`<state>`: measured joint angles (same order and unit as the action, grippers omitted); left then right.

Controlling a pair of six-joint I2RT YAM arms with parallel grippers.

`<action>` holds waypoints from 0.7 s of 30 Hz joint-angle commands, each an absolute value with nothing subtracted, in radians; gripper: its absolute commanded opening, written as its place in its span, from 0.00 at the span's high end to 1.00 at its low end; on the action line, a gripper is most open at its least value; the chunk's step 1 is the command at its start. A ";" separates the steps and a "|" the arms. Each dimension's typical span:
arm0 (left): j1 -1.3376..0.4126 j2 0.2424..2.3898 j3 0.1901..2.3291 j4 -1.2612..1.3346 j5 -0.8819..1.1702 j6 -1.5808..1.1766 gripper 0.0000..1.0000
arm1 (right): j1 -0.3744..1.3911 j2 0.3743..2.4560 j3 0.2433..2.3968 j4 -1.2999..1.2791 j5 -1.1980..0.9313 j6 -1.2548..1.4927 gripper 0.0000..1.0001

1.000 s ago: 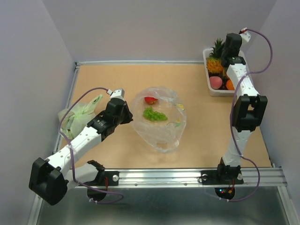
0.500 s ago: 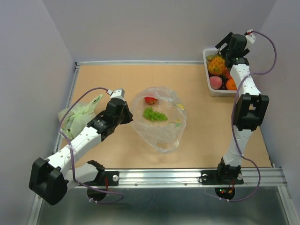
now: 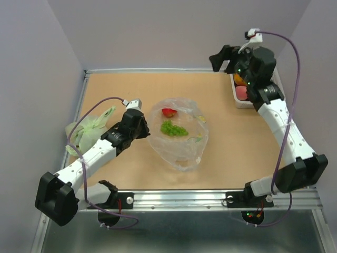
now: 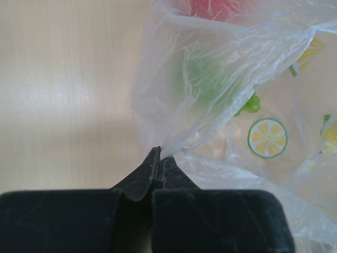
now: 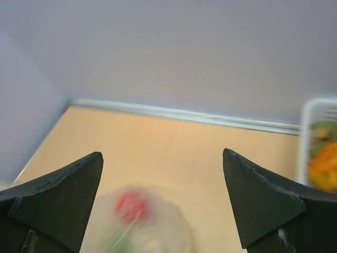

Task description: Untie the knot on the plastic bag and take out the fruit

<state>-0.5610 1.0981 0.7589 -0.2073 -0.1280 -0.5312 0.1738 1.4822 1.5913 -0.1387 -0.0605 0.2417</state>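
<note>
The table [image 3: 231,153] carries the plastic bag [image 3: 181,142] near its middle. It lies slumped and crinkled, thin film that I'd judge weighs next to nothing, slides easily and tears if yanked. At the bag's left edge the left gripper [image 4: 159,156] has its jaws pressed together on a pinch of film. Well off to the bag's far right, near a white tray [image 3: 243,105], the right gripper [image 5: 162,158] hangs with jaws wide apart, holding nothing. Inside the bag lie a green grape bunch [image 3: 173,128] and, just beyond it, a small red fruit [image 3: 169,112], probably light and smooth, best gripped across its middle. I can't make out a knot.
</note>
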 commanded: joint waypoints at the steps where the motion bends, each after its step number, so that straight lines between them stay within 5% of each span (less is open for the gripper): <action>1: -0.558 1.120 0.825 -0.204 -0.144 -0.497 1.00 | 0.274 1.358 1.455 -0.112 -0.185 0.114 0.01; 12: -0.560 1.163 0.854 -0.204 -0.152 -0.479 1.00 | 0.636 1.223 1.169 -0.169 -0.313 0.012 0.05; 21: -0.566 1.131 0.807 -0.187 -0.068 -0.521 1.00 | 0.801 1.433 1.173 -0.173 -0.192 0.103 0.12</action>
<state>-0.5610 1.1667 0.8101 -0.2134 -0.1116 -0.5053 0.7856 1.3594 1.1500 -0.1837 -0.2554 0.0650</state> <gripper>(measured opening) 0.025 0.898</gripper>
